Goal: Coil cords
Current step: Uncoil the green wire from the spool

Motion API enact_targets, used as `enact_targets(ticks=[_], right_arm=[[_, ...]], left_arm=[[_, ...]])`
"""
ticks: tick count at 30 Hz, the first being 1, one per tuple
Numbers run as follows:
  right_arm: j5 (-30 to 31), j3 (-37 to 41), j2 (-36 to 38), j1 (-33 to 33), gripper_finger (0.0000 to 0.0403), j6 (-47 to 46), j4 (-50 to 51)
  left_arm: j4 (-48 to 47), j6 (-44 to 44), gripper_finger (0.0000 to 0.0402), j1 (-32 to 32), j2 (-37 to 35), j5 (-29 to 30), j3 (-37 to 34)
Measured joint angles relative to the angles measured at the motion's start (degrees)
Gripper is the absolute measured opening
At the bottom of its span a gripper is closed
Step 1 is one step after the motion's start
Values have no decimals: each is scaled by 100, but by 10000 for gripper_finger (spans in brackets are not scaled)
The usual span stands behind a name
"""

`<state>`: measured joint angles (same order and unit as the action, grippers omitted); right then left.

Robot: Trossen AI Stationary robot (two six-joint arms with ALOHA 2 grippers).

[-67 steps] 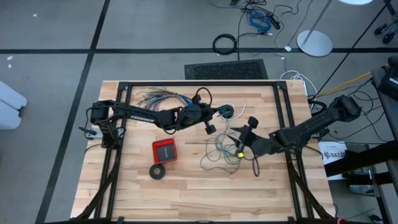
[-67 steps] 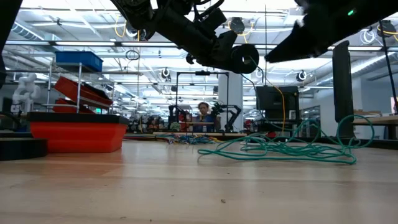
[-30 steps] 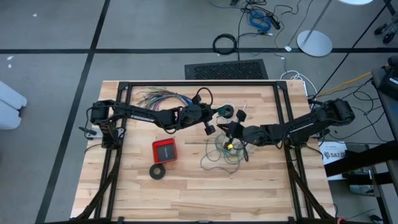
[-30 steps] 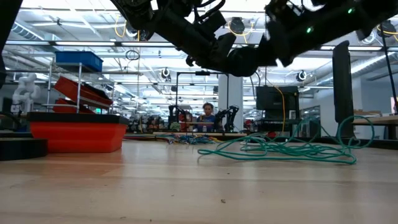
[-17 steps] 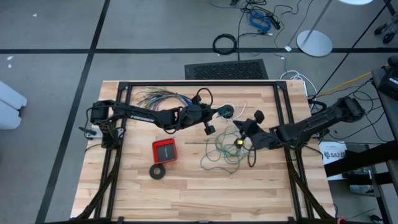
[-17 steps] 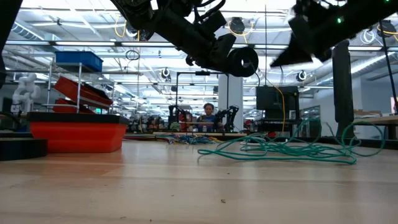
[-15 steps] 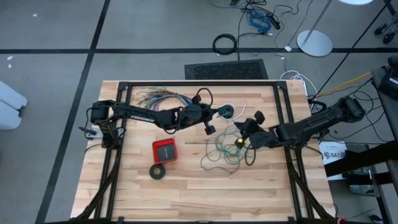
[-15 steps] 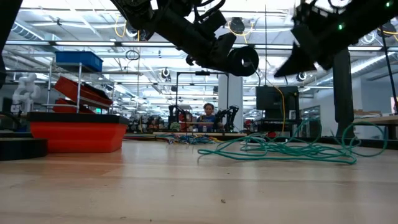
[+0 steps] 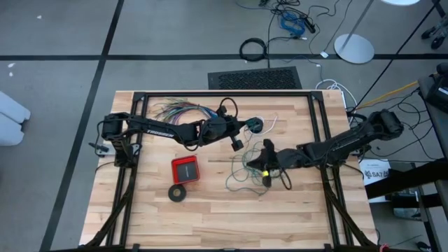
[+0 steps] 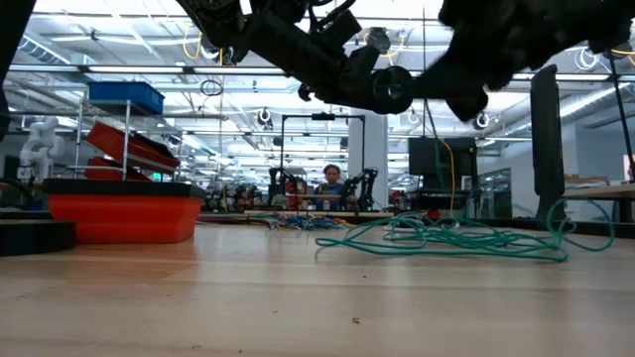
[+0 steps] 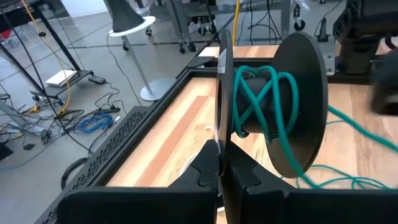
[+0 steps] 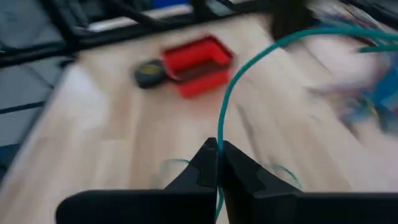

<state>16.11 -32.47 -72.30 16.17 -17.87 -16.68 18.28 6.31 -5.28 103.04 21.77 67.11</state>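
The teal-green cord lies as a loose tangle (image 9: pixel 245 176) on the table's middle, also seen in the low view (image 10: pixel 446 238). One strand of it runs up to a black spool (image 11: pixel 273 106) that carries several crossed turns. My left gripper (image 11: pixel 219 155) is shut on that spool, above the table's far middle (image 9: pixel 246 127). My right gripper (image 12: pixel 217 149) is shut on the teal cord over the tangle (image 9: pixel 264 164). A thin white cord (image 9: pixel 271 121) lies just beyond the spool. My left gripper pinches the rim of the spool's thin near flange (image 11: pixel 221 118) between its two fingers. The spool hangs clear of the table, its axis about level. My right gripper pinches a single strand of the teal cord (image 12: pixel 219 134) between its fingertips. The strand rises from the fingers in a curve (image 12: pixel 261 56) clear of the table.
A red box (image 9: pixel 185 169) and a black tape ring (image 9: pixel 178 193) sit on the left of the tangle. A fan of many-coloured wires (image 9: pixel 178 110) lies at the far left. The black frame rails (image 9: pixel 224 94) run along the table's edges.
My right gripper, shut on the teal strand, has swung toward the table's right edge and then back toward the left and nearer, over the tangle. The tangle's loose loops on the right have shifted with it. My left gripper and the spool have kept still.
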Motion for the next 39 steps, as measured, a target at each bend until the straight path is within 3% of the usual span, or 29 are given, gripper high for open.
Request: enact_targets(ticks=[7, 11, 17, 21, 26, 31, 34, 37, 39], right_arm=[[-227, -2, 334, 574, 0, 936, -672], [1200, -2, 710, 1041, 0, 1399, -697], [4038, -2, 1203, 1721, 0, 1741, -457], [4764, -2, 1438, 1820, 0, 841, 569], [4593, -2, 1608, 1741, 0, -1294, 2487], [3330, -2, 1637, 1564, 0, -3198, 4101], [2508, -2, 1541, 1537, 0, -3451, 4298], [1746, -2, 1439, 1549, 0, -3081, 3937], [1526, -2, 1402, 1551, 1, -2939, 3778]], left_arm=[[-111, 2, 0, 0, 0, 92, 0], [-186, 4, 0, 0, 0, 97, 0], [-294, 4, 0, 0, 0, 100, 0], [-286, 4, 0, 0, 0, 100, 0], [-281, 4, 0, 0, 0, 100, 0], [-275, 4, 0, 0, 0, 100, 0], [-219, 4, 0, 0, 0, 100, 0], [-196, 2, 0, 0, 0, 100, 0], [-192, 2, 0, 0, 0, 100, 0]])
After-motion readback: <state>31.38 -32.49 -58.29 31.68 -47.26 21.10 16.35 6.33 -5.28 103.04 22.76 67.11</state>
